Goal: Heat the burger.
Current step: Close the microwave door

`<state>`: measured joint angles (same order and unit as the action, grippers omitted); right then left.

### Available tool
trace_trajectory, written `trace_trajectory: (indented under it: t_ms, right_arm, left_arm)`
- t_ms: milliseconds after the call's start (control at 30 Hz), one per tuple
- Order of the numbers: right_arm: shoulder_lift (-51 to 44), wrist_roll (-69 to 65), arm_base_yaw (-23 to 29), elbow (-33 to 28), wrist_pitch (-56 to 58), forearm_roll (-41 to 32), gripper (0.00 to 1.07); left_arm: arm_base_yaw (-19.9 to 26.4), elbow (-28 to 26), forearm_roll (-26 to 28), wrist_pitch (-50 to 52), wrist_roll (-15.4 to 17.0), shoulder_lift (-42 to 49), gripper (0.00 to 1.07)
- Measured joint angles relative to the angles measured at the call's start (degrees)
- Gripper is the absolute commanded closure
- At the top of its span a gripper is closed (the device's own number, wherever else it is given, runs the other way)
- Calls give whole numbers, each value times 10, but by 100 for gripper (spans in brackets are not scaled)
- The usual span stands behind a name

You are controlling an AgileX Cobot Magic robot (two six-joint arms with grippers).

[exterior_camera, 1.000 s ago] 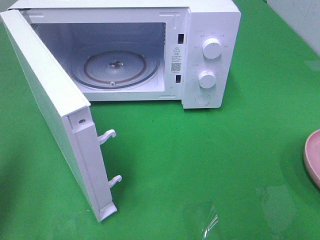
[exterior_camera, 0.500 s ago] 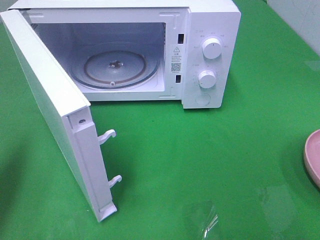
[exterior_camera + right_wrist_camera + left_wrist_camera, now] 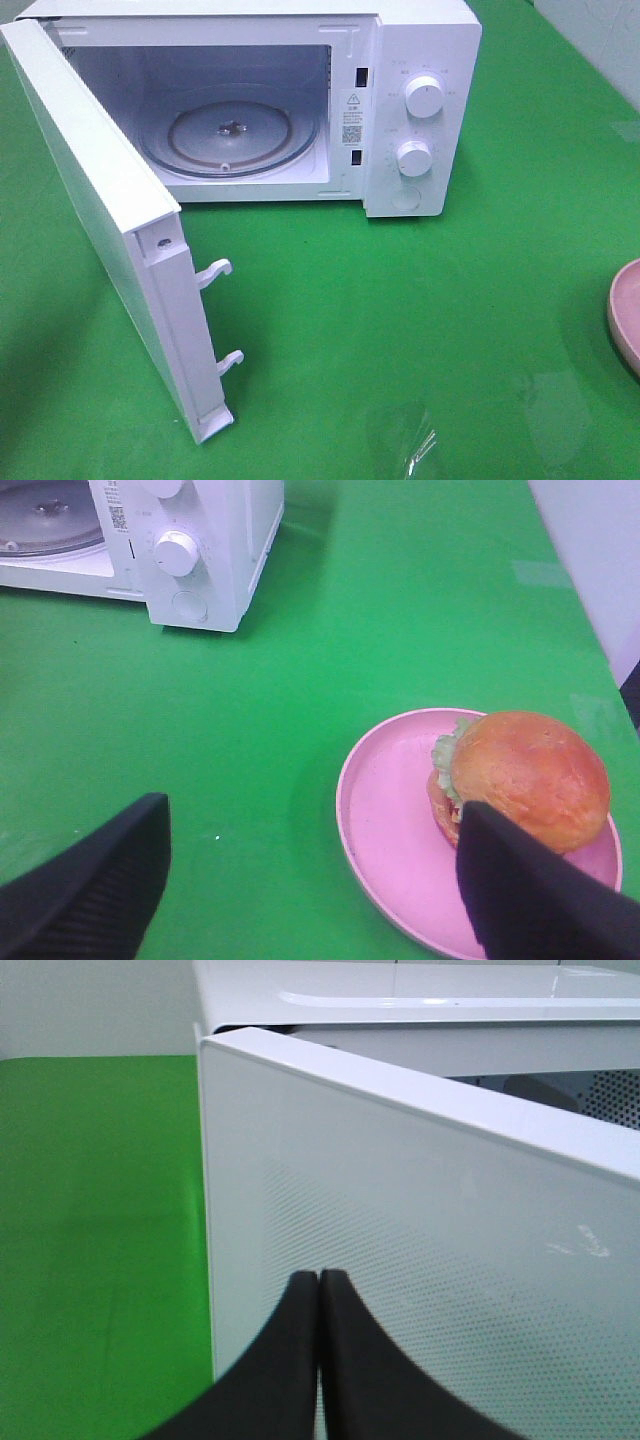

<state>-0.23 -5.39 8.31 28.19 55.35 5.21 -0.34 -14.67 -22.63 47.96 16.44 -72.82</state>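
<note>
Green cloth under microwave (image 3: pixel 420 110), door (image 3: pixel 100 210) standing wide. Burger (image 3: pixel 525 778) sitting on plate (image 3: pixel 390 830), off right. Right gripper (image 3: pixel 315 880) hovering near, jaws wide, empty; should straddle bun, squeeze gently. Left gripper (image 3: pixel 320 1360) resting closed, empty, by door.

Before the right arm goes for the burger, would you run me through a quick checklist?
1. Microwave door swung open: ok.
2. Glass turntable bare: ok.
3. Right gripper open, holding nothing: ok.
4. Burger on the pink plate, in the right wrist view: ok.
5. Left gripper shut, at the door's outer face: ok.
6. Contact between left gripper and door: cannot tell.
</note>
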Motion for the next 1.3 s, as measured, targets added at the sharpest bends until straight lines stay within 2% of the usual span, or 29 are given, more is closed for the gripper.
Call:
trace_trajectory:
  t_ms: [233, 433, 733, 1133, 1167, 1300]
  right_arm:
    - [0, 0, 0, 0, 0, 0, 32]
    - [0, 0, 0, 0, 0, 0, 32]
    - [0, 0, 0, 0, 0, 0, 32]
    - [0, 0, 0, 0, 0, 0, 32]
    - [0, 0, 0, 0, 0, 0, 32]
    - [0, 0, 0, 0, 0, 0, 32]
  left_arm:
    - [0, -18, -48, 35, 33, -62, 107]
    - [-8, -37, -55, 38, 56, -88, 107]
    - [-76, -73, -46, 17, 54, -127, 107]
    - [-124, -111, -37, 9, 54, -166, 107]
    - [-146, -129, -20, 6, 54, -179, 107]
    - [-166, -144, 2, 0, 52, -191, 107]
